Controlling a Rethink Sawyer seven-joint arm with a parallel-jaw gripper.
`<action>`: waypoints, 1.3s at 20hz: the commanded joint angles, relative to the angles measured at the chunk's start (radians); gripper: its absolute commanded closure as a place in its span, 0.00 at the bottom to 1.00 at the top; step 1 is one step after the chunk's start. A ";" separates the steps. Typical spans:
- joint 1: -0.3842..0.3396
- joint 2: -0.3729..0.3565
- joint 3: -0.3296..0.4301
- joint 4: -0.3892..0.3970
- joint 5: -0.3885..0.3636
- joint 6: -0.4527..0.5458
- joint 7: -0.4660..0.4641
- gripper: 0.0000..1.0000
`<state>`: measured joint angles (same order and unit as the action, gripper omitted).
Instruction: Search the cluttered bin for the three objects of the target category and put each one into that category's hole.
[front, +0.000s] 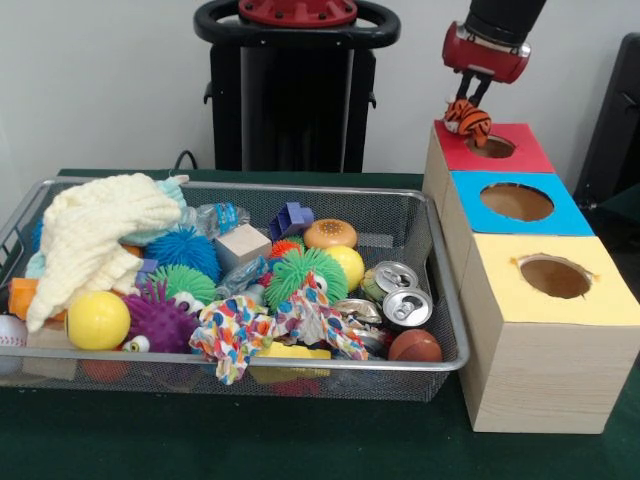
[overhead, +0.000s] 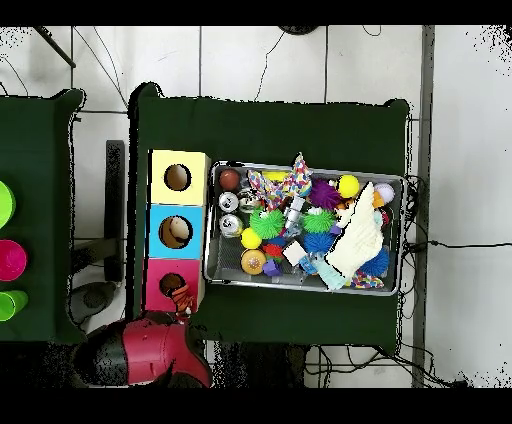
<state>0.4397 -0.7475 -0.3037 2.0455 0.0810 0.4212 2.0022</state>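
Gripping striped plush toy (front: 468, 120), tool (front: 470, 112) beside red round hole (front: 492, 147)

wall (front: 100, 80): plain white | floor (overhead: 260, 60): pale tiles, cables | table (overhead: 270, 125): dark green cloth

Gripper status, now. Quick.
Gripper: shut on the orange striped toy, held at the rim of the hole in the red box.

A lab: green-clothed table (overhead: 270, 130), cables (overhead: 290, 55) trailing over tiled floor.
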 joint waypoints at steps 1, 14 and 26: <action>-0.015 -0.010 0.037 -0.195 -0.009 0.015 0.107 1.00; -0.009 -0.006 0.032 -0.256 -0.019 0.086 0.105 1.00; -0.021 0.029 0.052 -0.297 -0.024 0.072 0.097 1.00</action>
<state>0.4397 -0.7500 -0.3035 1.8342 0.0807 0.4563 2.0022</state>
